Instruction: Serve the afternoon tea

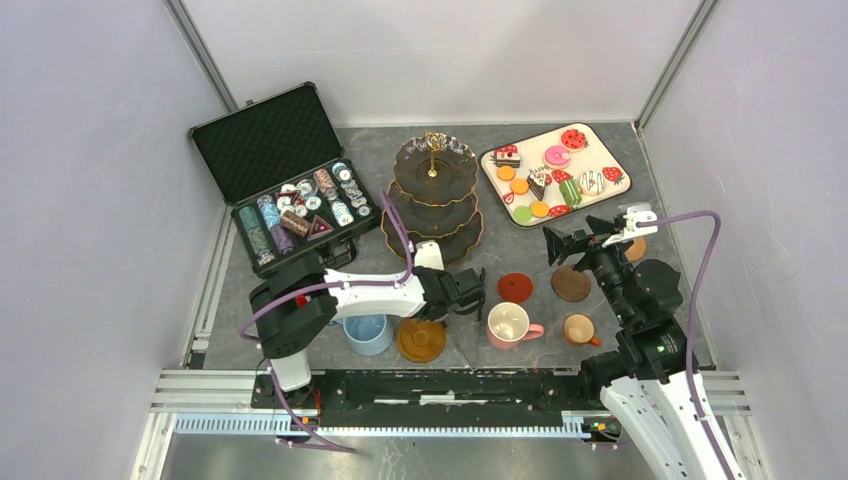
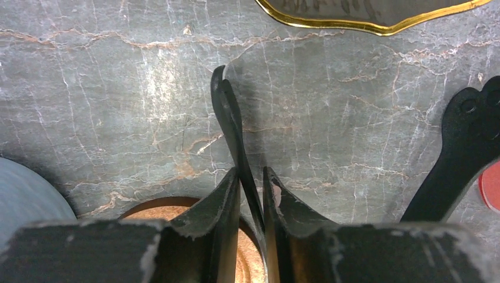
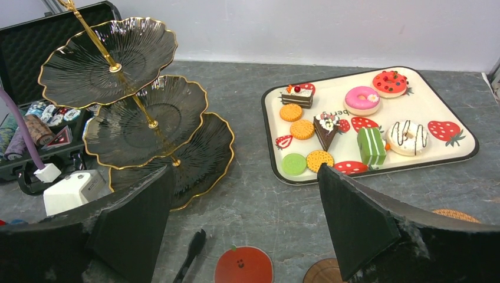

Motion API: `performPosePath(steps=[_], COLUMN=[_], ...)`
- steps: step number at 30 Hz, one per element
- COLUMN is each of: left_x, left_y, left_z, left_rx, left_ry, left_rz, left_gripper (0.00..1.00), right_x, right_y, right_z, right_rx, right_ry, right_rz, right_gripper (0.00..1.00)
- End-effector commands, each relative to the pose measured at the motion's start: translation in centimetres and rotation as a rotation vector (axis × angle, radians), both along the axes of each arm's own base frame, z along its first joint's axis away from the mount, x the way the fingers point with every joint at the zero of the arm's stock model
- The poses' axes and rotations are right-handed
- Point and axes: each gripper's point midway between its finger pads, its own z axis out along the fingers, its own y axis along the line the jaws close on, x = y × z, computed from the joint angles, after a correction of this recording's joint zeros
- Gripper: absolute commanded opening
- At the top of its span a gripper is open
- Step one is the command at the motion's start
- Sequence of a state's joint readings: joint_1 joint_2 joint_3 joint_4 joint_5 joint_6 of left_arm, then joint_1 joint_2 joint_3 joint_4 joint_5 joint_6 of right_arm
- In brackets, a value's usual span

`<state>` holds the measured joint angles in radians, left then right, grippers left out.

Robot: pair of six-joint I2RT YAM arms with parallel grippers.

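Left gripper clamps a thin black strip over a brown coaster. Right gripper gapes empty before the stand at the tabletop's far edge; only overhead shows the pink mug.

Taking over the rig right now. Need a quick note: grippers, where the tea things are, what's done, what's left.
Left gripper: closed on a thin black utensil, possibly tongs, low over the table between the amber coaster and the red coaster.
Right gripper: open, empty, facing the stand.
Stand: all three tiers bare.
Treats: all on the tray.
Blue mug, pink mug and brown mug: on the table near the front, none on a coaster.
Done: nothing served yet.
Left: treats onto the stand, mugs onto coasters.
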<state>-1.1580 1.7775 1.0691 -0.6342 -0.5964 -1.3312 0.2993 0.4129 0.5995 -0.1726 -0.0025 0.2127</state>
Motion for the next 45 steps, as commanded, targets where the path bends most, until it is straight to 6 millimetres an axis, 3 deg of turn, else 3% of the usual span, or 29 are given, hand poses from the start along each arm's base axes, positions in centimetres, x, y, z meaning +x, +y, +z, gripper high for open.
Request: performPosePath(steps=[1,11,19,26,35,41,45], left_x=[1.1,1.4,2.4,2.6,0.9,-1.2,-2.2], left_y=[-0.1,-0.6,-0.2,0.2,2.2,2.0,3.0], left_z=[0.9,2.0,5.4,9.8,14.3,16.9,18.9], left_rx=[-0.004,-0.029,-0.084,-0.204,-0.383,-0.58,-0.649], left_ry=[-0.027,-0.03,-0.091,-0.157,-0.223,-0.289,-0.379], left_rz=[0.028,0.012,0.004,0.009,-0.039,-0.2,-0.298], left_gripper=[0.25,0.15,0.11,0.05,0.02,0.02,0.02], right_x=[-0.2,0.0,0.5,1.1,2.0,1.8,1.7], right_y=[0.2,0.2,0.3,0.5,2.3,3.2,3.9], right_z=[0.6,0.1,-1.0,-2.4,-5.7,-7.9,-9.4], right_rx=[0.004,-0.003,-0.019,-0.052,-0.154,-0.175,-0.173], right_ry=[-0.022,-0.013,0.022,0.061,0.191,0.254,0.309], right_rz=[0.01,0.008,0.01,0.012,0.124,0.184,0.222], right_gripper=[0.98,0.98,0.98,0.98,0.98,0.98,0.98])
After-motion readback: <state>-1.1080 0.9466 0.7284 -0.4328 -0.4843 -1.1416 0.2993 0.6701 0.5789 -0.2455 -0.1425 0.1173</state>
